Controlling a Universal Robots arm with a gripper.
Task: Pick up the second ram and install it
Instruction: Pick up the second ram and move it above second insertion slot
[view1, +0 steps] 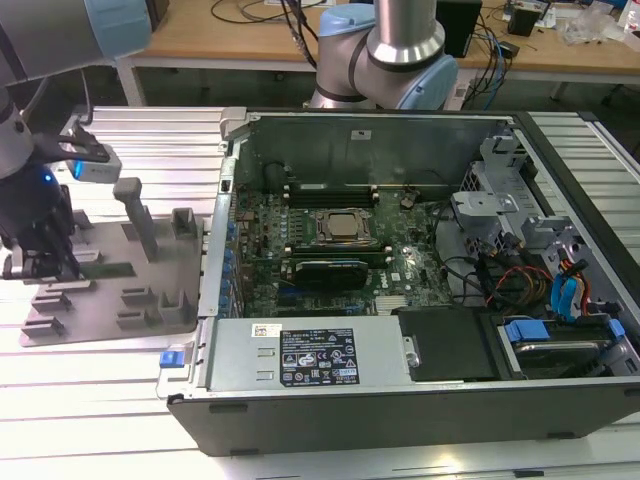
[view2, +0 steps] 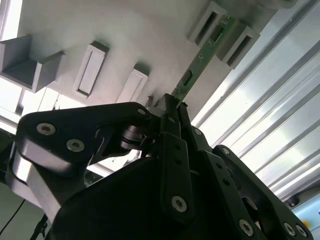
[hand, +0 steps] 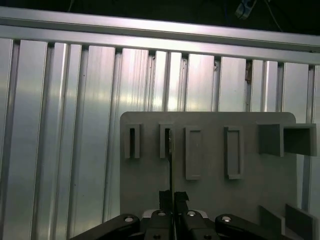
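Gripper: the black gripper (hand: 173, 199) hangs low over the grey plastic plate (hand: 215, 200), on the exterior view's left
Tool state: the fingers (view2: 170, 150) are pressed together, clamped on the near end of the second ram (view2: 200, 60)
Second ram: a thin green stick in the second wrist view, a dark line seen edge-on in the first wrist view; it runs from the fingertips out across the plate
Far end: it reaches the raised slotted blocks (hand: 165, 141) at the plate's edge; whether it sits in a slot I cannot tell
Plate: it lies flat on the ribbed aluminium table (view1: 100, 400), just beside the computer case (view1: 400, 400)
Case: open on top, on the exterior view's right, well apart from the gripper, with the motherboard (view1: 400, 275) and the square silver processor (view1: 345, 226) showing inside
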